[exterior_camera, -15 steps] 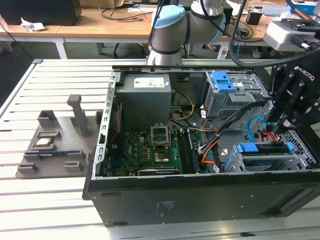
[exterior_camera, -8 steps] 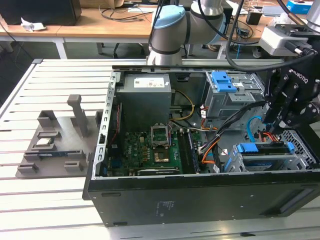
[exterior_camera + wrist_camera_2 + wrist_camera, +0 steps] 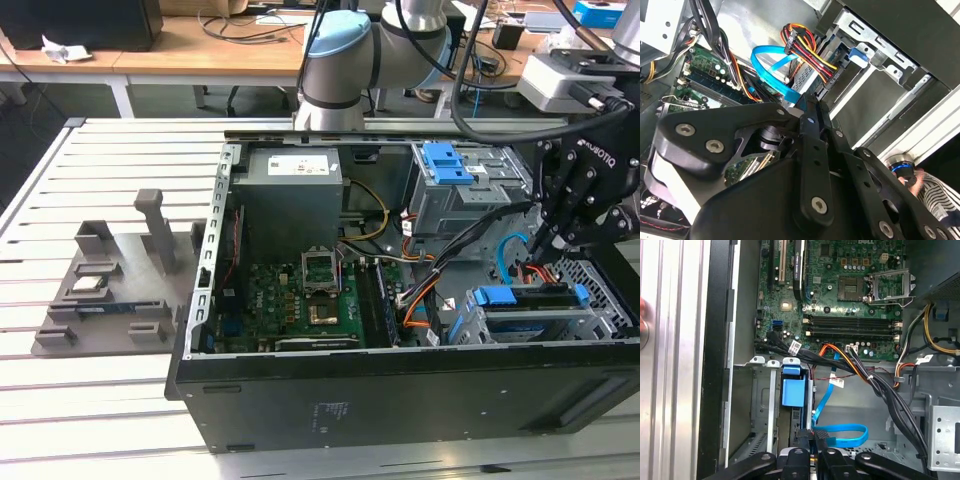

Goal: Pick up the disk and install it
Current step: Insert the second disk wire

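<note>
The disk [image 3: 530,296] was seen standing on edge in the metal cage [image 3: 600,318] at the front corner of the open computer case [image 3: 400,400], toward the exterior view's right, its blue frame [image 3: 792,391] showing along the top in the first wrist view; it appeared to be seated in its slot, though how deeply could not be told. The gripper [image 3: 537,243] was held just above the cage, and in the second wrist view its fingers [image 3: 812,145] were drawn close together most likely stopped by something between them; contact with the disk could not be confirmed. The disk was judged to be stiff and fairly heavy for its size, with smooth metal faces likely to slip and electronics that would not tolerate a knock; the plastic frame along the edges was judged the safer place to be gripped. A blue cable [image 3: 840,432] and a bundle of coloured wires [image 3: 807,50] lay near the cage and were judged liable to be snagged.
</note>
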`<act>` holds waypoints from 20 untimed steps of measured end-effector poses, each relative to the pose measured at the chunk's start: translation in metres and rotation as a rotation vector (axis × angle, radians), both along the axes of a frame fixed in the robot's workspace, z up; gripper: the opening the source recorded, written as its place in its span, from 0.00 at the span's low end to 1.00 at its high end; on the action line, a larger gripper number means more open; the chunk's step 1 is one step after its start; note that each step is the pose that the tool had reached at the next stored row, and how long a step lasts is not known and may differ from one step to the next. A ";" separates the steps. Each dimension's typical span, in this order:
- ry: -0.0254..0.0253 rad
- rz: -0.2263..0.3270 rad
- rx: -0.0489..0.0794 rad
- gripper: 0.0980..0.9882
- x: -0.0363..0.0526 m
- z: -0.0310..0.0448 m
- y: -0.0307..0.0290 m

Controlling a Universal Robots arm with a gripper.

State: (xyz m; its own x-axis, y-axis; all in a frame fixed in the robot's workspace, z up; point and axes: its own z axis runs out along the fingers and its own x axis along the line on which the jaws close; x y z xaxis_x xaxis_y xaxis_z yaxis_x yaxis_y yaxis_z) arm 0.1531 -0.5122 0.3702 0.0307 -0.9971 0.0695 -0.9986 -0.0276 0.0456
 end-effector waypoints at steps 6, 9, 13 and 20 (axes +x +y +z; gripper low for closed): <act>0.0000 0.000 -0.011 0.07 0.0000 -0.0093 -0.0064; 0.0000 0.000 -0.011 0.07 0.0000 -0.0158 -0.0130; 0.0000 0.000 0.000 0.07 0.0001 -0.0199 -0.0135; 0.0000 0.000 0.000 0.07 0.0001 -0.0207 -0.0207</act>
State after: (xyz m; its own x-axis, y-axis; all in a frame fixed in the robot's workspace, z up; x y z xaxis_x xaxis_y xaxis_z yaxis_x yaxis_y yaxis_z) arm 0.1532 -0.5328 0.3495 0.0307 -0.9971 0.0692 -0.9986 -0.0276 0.0456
